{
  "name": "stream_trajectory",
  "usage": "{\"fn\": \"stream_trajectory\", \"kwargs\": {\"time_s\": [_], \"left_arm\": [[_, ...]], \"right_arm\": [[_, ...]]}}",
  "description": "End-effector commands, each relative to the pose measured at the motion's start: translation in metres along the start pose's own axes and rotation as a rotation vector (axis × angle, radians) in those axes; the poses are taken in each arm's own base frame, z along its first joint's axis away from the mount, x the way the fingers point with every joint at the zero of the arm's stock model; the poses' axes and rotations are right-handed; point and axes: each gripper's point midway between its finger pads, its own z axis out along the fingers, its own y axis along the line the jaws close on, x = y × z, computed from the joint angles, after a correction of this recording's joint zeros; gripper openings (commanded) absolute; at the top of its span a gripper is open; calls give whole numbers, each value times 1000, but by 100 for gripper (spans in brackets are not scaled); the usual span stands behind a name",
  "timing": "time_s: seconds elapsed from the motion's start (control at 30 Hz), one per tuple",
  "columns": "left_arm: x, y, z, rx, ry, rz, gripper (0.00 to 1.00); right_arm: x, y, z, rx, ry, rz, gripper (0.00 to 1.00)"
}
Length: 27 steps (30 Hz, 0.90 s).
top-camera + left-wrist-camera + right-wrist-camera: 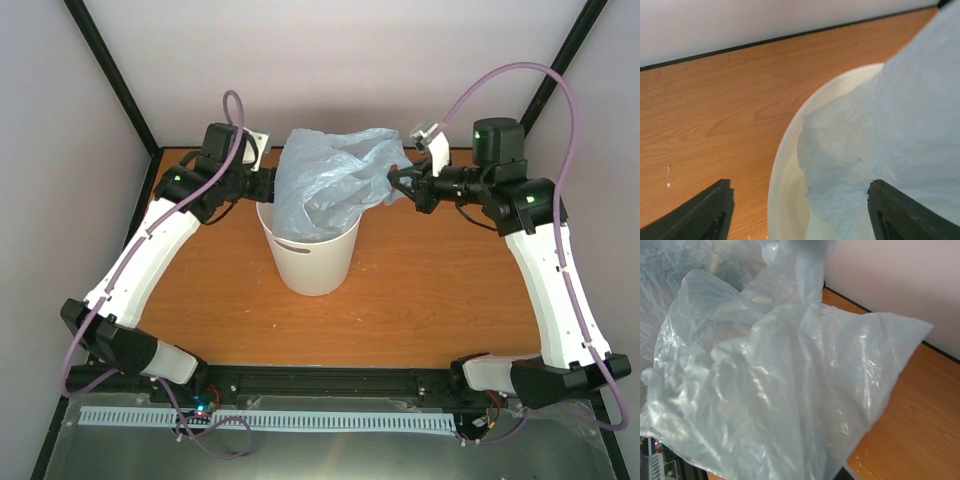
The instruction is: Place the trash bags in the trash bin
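The off-white trash bin (312, 262) stands upright in the middle of the wooden table. The pale-blue trash bag (335, 178) hangs partly inside it and bulges above the rim. My right gripper (400, 182) is shut on the bag's right edge and holds it up above the rim. In the right wrist view the bag (780, 390) fills the frame and hides the fingers. My left gripper (268, 186) is open at the bin's left rim. In the left wrist view its fingers straddle the rim (782, 165) and the bag (880, 135), which touches the right finger (905, 212).
The wooden table (420, 290) is boxed in by pale walls on three sides, with black frame posts (120, 85) at the back corners. Purple cables (520, 70) loop over both arms. A grey rail (270, 418) runs along the near edge.
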Motion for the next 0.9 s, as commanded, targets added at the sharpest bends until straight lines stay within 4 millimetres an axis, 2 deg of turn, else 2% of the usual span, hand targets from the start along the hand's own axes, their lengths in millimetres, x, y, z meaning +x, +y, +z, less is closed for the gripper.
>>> {"fn": "stream_trajectory", "kwargs": {"time_s": [0.0, 0.17, 0.33, 0.57, 0.7, 0.87], "left_arm": [[-37, 17, -59, -111, -169, -39, 78], [-31, 43, -83, -246, -195, -103, 84], [-3, 55, -78, -272, -146, -114, 84], [7, 29, -47, -111, -97, -82, 76], [13, 15, -27, -32, -56, -74, 67], [22, -1, -17, 67, -40, -81, 53]], "right_arm": [[-11, 15, 10, -37, 1, -50, 4], [-20, 24, 27, -80, 16, -73, 4], [-15, 26, 44, -113, 48, -65, 4], [-7, 25, 43, -92, 64, -74, 4], [-2, 24, 38, -63, 72, -92, 4], [1, 24, 35, -53, 72, -93, 3]]}}
